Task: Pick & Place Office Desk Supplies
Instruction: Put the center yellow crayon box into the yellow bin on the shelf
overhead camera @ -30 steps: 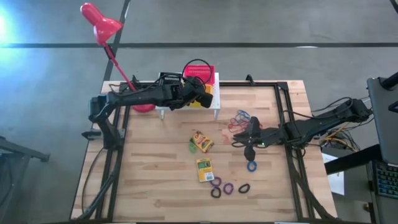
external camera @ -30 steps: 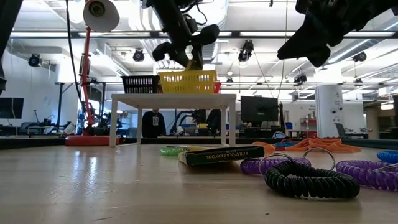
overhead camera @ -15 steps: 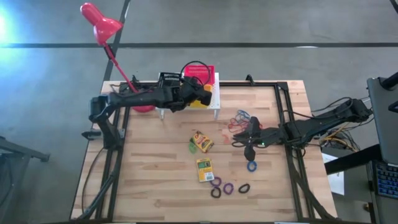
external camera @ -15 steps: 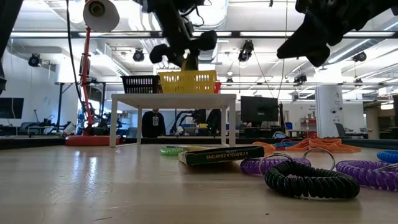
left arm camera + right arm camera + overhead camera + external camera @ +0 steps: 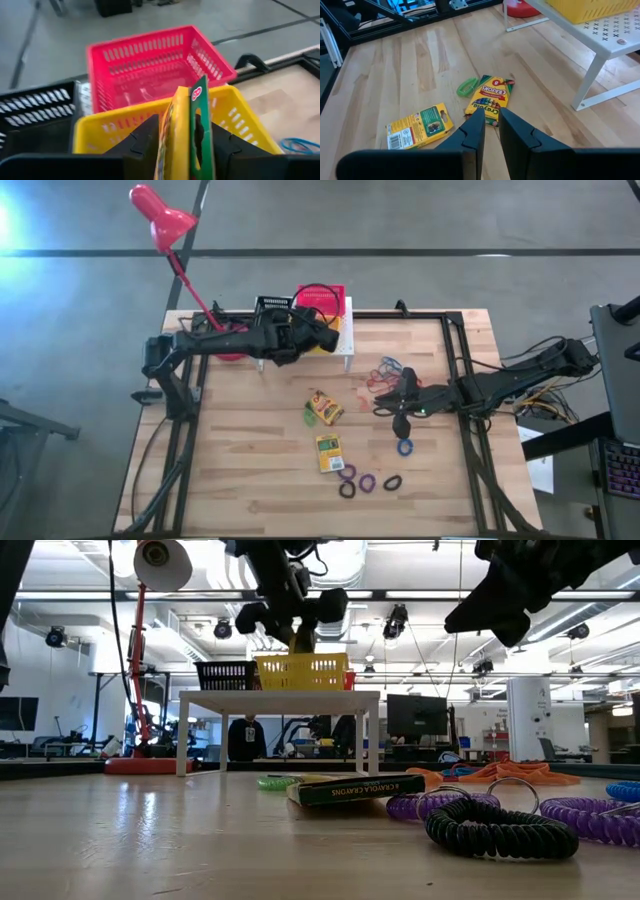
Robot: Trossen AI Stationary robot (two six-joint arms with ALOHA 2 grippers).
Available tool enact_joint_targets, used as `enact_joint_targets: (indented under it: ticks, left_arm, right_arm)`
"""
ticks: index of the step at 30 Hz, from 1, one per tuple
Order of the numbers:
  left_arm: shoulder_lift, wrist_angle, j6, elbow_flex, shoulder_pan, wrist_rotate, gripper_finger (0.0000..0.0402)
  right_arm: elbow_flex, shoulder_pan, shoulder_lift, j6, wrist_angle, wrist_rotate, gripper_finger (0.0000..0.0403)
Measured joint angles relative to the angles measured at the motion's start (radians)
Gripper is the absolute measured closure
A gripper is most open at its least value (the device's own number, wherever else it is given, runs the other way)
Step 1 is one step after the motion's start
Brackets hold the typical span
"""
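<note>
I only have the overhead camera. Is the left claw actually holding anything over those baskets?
Observer: Yes. The left wrist view shows the left claw clamped on a crayon box, upright over the yellow basket.
Operator: Is the box inside the basket yet?
Observer: No. In the low view its lower end hangs just above the basket's rim; the basket sits on the white stand.
Operator: And the right claw?
Observer: Empty. Its wrist view shows the right claw with a narrow gap and nothing in it, above the table near a second crayon box.
</note>
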Motion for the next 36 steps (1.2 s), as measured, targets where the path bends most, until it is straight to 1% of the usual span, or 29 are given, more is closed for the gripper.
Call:
enact_joint_targets:
  ticks: [4,8,11,13,15,18,20,25,27,29,33,36]
  left_arm:
    - [0.000,-0.027,0.004,0.011,-0.010,-0.058,0.0285]
    - [-0.001,-0.033,0.024,0.007,-0.010,-0.077,0.0288]
    - [-0.001,-0.031,0.031,0.008,-0.017,-0.076,0.0307]
    - [-0.001,-0.023,0.047,0.008,-0.019,-0.040,0.0326]
    - [-0.002,-0.019,0.050,0.008,-0.019,0.028,0.0342]
    - [-0.005,-0.014,0.064,0.004,-0.014,0.075,0.0351]
    - [-0.005,-0.012,0.087,0.004,-0.013,0.084,0.0346]
    - [-0.004,-0.021,0.103,0.002,-0.014,0.113,0.0308]
    - [-0.004,-0.020,0.103,0.002,-0.013,0.113,0.0305]
    - [-0.004,-0.015,0.103,0.002,-0.013,0.112,0.0316]
    - [-0.007,-0.012,0.137,0.016,-0.016,0.096,0.0380]
    - [-0.008,-0.021,0.139,0.030,-0.021,0.081,0.0389]
  right_arm:
    - [0.000,0.000,0.000,0.000,0.000,0.000,0.0349]
    - [0.000,0.000,0.000,0.000,0.000,0.000,0.0349]
    - [0.000,0.000,0.000,0.000,0.000,0.001,0.0349]
    - [0.000,0.000,0.000,0.000,0.000,0.001,0.0349]
    - [0.000,0.000,0.000,0.000,0.000,0.001,0.0349]
    - [0.000,0.000,0.000,0.000,0.000,0.002,0.0349]
    - [0.000,0.000,0.000,0.000,0.000,0.001,0.0349]
    - [0.000,0.000,0.000,0.000,0.000,0.002,0.0349]
    - [0.000,0.000,0.000,0.000,0.000,0.001,0.0349]
    - [0.000,0.000,0.000,0.000,0.000,0.001,0.0349]
    - [0.000,0.000,0.000,0.000,0.000,0.001,0.0349]
    - [0.000,0.000,0.000,0.000,0.000,0.001,0.0349]
